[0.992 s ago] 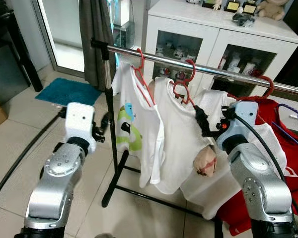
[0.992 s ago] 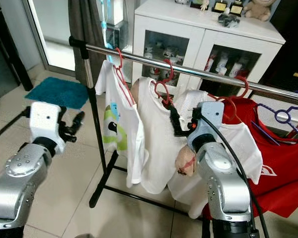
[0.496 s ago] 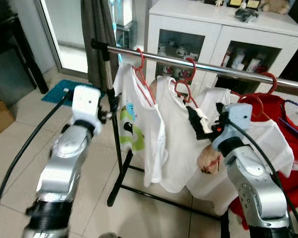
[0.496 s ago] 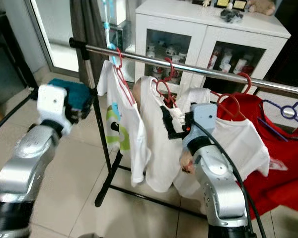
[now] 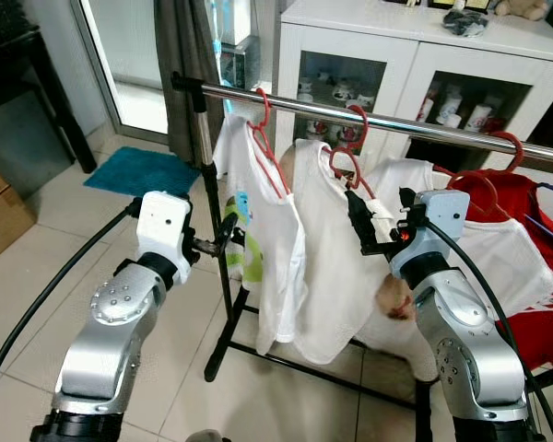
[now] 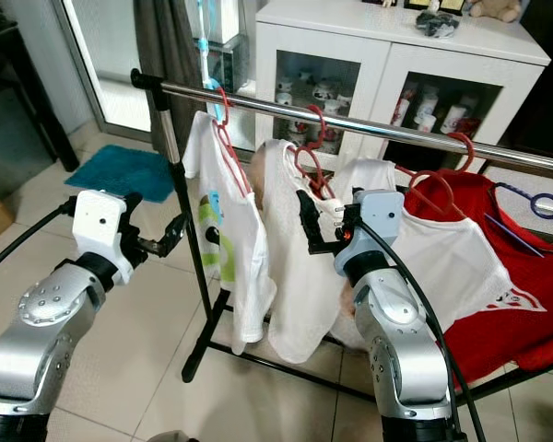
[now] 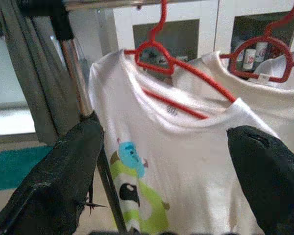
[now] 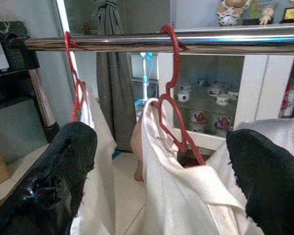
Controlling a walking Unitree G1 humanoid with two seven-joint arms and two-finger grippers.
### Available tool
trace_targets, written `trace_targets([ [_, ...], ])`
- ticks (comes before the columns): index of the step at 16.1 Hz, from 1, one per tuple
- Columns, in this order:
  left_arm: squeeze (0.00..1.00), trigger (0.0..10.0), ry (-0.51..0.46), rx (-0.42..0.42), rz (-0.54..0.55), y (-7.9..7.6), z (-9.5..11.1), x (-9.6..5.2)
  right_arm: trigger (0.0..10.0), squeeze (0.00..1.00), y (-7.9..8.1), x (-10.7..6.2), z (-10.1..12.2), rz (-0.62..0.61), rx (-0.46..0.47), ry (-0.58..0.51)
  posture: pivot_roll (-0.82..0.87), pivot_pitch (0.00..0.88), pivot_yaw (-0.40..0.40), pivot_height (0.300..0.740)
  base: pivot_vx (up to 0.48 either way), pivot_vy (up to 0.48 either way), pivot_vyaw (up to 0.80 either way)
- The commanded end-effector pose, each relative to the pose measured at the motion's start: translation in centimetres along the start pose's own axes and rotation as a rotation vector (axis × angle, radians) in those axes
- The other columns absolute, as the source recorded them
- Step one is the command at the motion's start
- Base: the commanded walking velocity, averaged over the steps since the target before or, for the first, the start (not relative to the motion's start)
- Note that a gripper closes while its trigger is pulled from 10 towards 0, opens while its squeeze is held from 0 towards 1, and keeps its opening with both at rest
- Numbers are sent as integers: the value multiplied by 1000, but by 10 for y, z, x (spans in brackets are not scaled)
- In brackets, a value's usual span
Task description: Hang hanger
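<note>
A chrome clothes rail (image 5: 396, 124) carries red hangers. The first red hanger (image 5: 261, 129) holds a white T-shirt with a cartoon print (image 7: 152, 181). The second red hanger (image 8: 174, 88) holds a plain white shirt (image 5: 327, 267). My left gripper (image 5: 229, 241) is open beside the rack's upright pole (image 5: 212, 230), pointing at the printed shirt. My right gripper (image 5: 358, 221) is open at the second hanger's shirt collar, and the hanger and collar lie between its fingers (image 8: 63, 171).
A third red hanger (image 5: 498, 157), a red garment (image 5: 544, 304) and a purple hanger (image 6: 535, 198) hang further right. Behind the rail stand a white glass-door cabinet (image 5: 387, 64) and a dark curtain (image 5: 180, 74). On the floor to the left lie a teal mat (image 5: 138, 170) and a cardboard box (image 5: 0, 207).
My left arm moved slightly in, bringing its gripper next to the rack's pole. The right gripper stays by the second hanger. The view shifted slightly.
</note>
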State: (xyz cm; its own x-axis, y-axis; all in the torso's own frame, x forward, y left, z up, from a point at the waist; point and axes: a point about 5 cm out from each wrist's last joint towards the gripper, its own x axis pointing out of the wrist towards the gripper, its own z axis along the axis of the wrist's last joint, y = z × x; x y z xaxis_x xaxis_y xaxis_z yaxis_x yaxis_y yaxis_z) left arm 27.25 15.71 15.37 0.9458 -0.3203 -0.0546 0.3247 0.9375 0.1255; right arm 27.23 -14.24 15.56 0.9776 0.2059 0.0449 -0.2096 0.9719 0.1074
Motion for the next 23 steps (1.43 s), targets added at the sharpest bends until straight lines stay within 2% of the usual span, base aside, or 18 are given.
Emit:
trace_targets([
  [1, 82, 10000, -3, 5, -1, -5, 0, 1, 10000, 1000, -2, -1, 1, -2, 3, 3, -45, 0, 0, 740, 0, 0, 0],
  [8, 90, 10000, -5, 3, 26, -9, 2, 6, 10000, 1000, -3, 6, 2, -18, -30, -4, -44, 0, -5, 740, 0, -469, 0],
  [10, 94, 10000, -3, 6, 27, -10, 1, 6, 10000, 1000, -4, 6, 1, -26, -34, 1, -42, 0, -7, 740, 0, -480, 637],
  [14, 90, 10000, 1, 10, 27, -10, 0, 3, 10000, 1000, 7, 7, 5, 39, -50, -16, -44, 0, -7, 740, 0, -480, 0],
  [17, 47, 10000, 29, -38, -32, -9, -3, -1, 10000, 1000, 12, 9, 4, 78, -37, 29, -39, 0, -9, 740, 0, 0, 0],
  [18, 47, 10000, 23, -53, -40, -8, -2, -3, 10000, 808, 15, 10, 4, 117, -41, 41, -39, 0, -9, 740, 0, 0, 0],
  [19, 20, 10000, 29, -50, -66, -9, -3, -4, 10000, 173, 18, 11, 3, 141, -28, 55, -34, 0, -14, 740, 0, 0, 0],
  [20, 0, 10000, 35, -41, -81, -9, -3, -4, 10000, 0, 19, 12, 3, 145, -28, 64, -34, 0, -14, 740, 0, 0, 0],
  [22, 0, 10000, 48, 74, -146, -13, -6, -6, 10000, 0, 16, 27, 7, 116, -23, 94, -30, 0, -19, 740, 0, 0, 0],
  [23, 0, 10000, 50, 76, -148, -13, -7, -6, 10000, 0, 16, 28, 8, 116, -20, 94, -30, 0, -19, 740, 0, 0, 0],
])
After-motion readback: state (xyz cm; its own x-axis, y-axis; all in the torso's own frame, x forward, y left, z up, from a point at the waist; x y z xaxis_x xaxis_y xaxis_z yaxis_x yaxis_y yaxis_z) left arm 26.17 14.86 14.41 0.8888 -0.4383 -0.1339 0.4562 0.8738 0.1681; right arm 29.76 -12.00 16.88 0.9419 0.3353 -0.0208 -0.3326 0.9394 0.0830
